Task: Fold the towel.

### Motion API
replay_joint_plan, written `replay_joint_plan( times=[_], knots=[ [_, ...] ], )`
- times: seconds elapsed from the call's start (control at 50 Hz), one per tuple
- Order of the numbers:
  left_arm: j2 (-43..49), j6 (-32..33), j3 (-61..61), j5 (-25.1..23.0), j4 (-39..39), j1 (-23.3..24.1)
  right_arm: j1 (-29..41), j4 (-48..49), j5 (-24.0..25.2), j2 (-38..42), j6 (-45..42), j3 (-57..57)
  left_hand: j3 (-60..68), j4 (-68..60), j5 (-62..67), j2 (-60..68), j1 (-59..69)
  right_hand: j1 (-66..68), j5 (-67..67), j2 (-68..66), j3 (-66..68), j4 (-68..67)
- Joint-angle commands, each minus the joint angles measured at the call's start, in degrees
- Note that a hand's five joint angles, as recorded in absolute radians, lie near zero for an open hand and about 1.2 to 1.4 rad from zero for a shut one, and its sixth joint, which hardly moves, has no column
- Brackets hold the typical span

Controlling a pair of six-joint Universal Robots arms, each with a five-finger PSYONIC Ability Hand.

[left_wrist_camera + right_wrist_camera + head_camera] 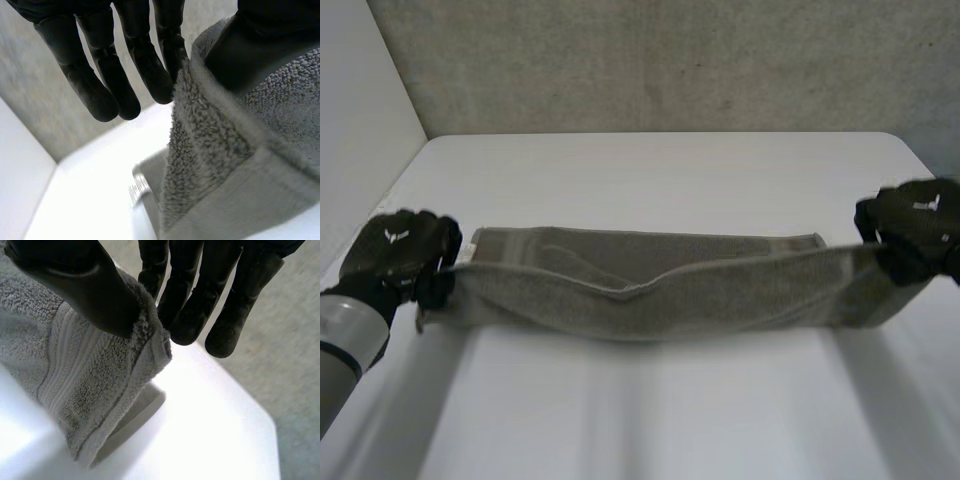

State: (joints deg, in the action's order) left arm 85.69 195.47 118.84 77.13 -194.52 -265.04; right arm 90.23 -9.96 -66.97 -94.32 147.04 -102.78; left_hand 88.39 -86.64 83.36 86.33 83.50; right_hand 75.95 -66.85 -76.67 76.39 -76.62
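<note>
While the long grey terry towel [650, 295] is stretching left to right across the white table [650, 170], the head view is showing both hands at its ends. The left hand [400, 250] is gripping the near-left corner and the right hand [915, 225] the near-right corner. The near long edge is hanging lifted between them and sagging in the middle. The far long edge is lying flat on the table just beyond. The right hand is sitting a little farther back than the left.

Left wrist view: the thumb [250, 50] is pressing the towel's hemmed corner [210, 150] against one finger, a pinch. The other fingers [100, 75] are hanging straight and touching nothing. The table [90, 190] is lying below, with cloth draping down to it.

Right wrist view: same pattern. The thumb [85, 285] is clamping the ribbed band of the towel [90, 375] against a finger behind it. The remaining fingers [200, 300] are pointing straight, clear of the cloth. The corner is hanging above the table [200, 430], not resting on it.

Judgement: the towel's long axis is running hand to hand, and the resting edge is lying on the far side of both. The coming move is therefore likely turning on carrying the raised edge away from the robot. Both hands should travel evenly so that edge is meeting edge.
</note>
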Motion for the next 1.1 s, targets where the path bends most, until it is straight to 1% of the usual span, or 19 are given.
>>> replay_joint_plan(
  times=[0.02,0.16,0.2,0.28,0.32,0.36,0.38,0.42,0.48,0.58,0.8,0.82,0.84,0.86,0.88,0.9,0.92,0.96,1.1],
  knots=[
    [-2.6,0.4,2.7,-2.7,5.7,-2.8,-1.8,-1.5,2.0,-4.1,-2.5,-5.1,-8.4,6.6,-13.4,-6.3,-3.5,4.1,-3.1,-3.3,3.6,-3.4],
    [-1.1,1.3,1.7,-7.2,5.5,-3.9,-5.5,-1.0,5.1,-3.9,-3.3,-4.8,-8.4,6.6,-13.4,-6.3,-3.5,4.1,-3.1,-3.3,3.6,-3.4],
    [4.4,1.3,-1.4,-7.8,3.1,-3.8,-5.4,1.2,8.2,2.3,-3.5,-2.9,-8.4,6.6,-13.4,-6.3,-3.5,4.1,-3.1,-3.3,3.6,-3.4],
    [11.8,1.3,-6.4,-7.0,0.8,-2.8,-4.5,3.8,8.4,8.5,-3.2,0.5,-8.4,6.6,-13.4,-6.3,-3.5,4.1,-3.1,-3.3,3.6,-3.4],
    [15.0,1.2,-9.4,-6.6,0.5,-2.4,-3.1,4.4,6.8,15.4,-2.9,5.7,-8.4,6.6,-13.4,-6.3,-3.5,4.1,-3.1,-3.3,3.6,-3.4],
    [22.4,1.2,-16.1,-4.7,0.6,-1.1,-2.0,4.3,5.5,19.4,-2.8,8.8,-8.4,6.6,-13.4,-6.3,-3.5,4.1,-3.1,-3.3,3.6,-3.4],
    [22.4,1.2,-16.1,-4.7,0.6,-1.1,-2.0,4.3,5.4,19.4,-2.8,8.8,-8.4,6.6,-13.4,-6.3,-3.5,4.1,-3.1,-3.3,3.6,-3.4],
    [29.7,1.1,-23.3,-2.3,0.7,0.2,1.6,4.3,2.5,27.1,-2.9,15.1,-8.4,6.6,-13.4,-6.3,-3.5,4.1,-3.1,-3.3,3.6,-3.4],
    [32.9,1.1,-26.8,-1.0,0.6,0.8,3.8,4.5,0.1,33.2,-2.8,21.3,-8.4,6.6,-13.4,-6.3,-3.5,4.1,-3.1,-3.3,3.6,-3.4],
    [44.7,1.1,-40.8,0.7,0.5,1.4,4.9,5.3,-2.7,40.7,-2.5,29.3,-8.4,6.6,-13.4,-6.3,-3.5,4.1,-3.1,-3.3,3.6,-3.4],
    [57.3,0.6,-57.4,2.0,0.1,3.8,7.7,14.5,-6.6,50.3,2.6,39.8,-8.4,6.6,-13.4,-6.3,-3.5,4.1,-3.1,-3.3,3.6,-3.4],
    [58.1,0.4,-58.6,2.1,0.1,4.1,8.1,15.5,-6.9,50.8,2.6,40.5,-20.2,18.4,-25.2,-18.1,-15.3,4.1,-3.1,-3.3,3.6,-3.4],
    [58.5,0.5,-59.3,2.1,0.2,4.4,8.1,15.5,-6.9,50.8,2.6,40.5,-40.1,38.4,-45.1,-38.1,-35.2,4.1,-3.1,-3.3,3.6,-3.4],
    [58.5,0.5,-59.3,2.1,0.2,4.4,8.6,16.3,-7.4,51.2,2.6,41.1,-40.3,38.6,-45.3,-38.3,-35.4,-11.9,12.8,12.6,-12.3,12.6],
    [58.7,0.6,-59.5,2.1,0.3,4.7,8.8,16.6,-7.6,51.4,2.6,41.7,-60.6,58.9,-65.6,-58.6,-55.8,-30.0,30.9,30.7,-30.5,30.7],
    [58.6,0.6,-59.5,2.2,0.4,5.0,8.8,16.6,-7.6,51.4,2.6,41.7,-76.3,74.6,-81.3,-74.3,-71.4,-30.2,31.1,30.9,-30.6,30.9],
    [58.6,0.6,-59.5,2.2,0.4,5.0,8.9,16.6,-7.9,51.5,2.7,42.0,-76.5,74.7,-81.5,-74.4,-71.6,-60.5,61.4,61.2,-61.0,61.2],
    [58.4,0.4,-59.3,2.5,0.5,5.3,9.1,16.5,-8.6,51.5,2.7,42.0,-78.2,76.4,-83.1,-76.1,-73.3,-65.9,66.9,66.7,-66.4,66.6],
    [52.4,0.3,-53.9,2.8,1.1,5.9,10.3,15.1,-11.2,48.4,2.8,37.9,-78.2,76.4,-83.1,-76.1,-73.3,-65.9,66.9,66.7,-66.4,66.6]
  ],
)
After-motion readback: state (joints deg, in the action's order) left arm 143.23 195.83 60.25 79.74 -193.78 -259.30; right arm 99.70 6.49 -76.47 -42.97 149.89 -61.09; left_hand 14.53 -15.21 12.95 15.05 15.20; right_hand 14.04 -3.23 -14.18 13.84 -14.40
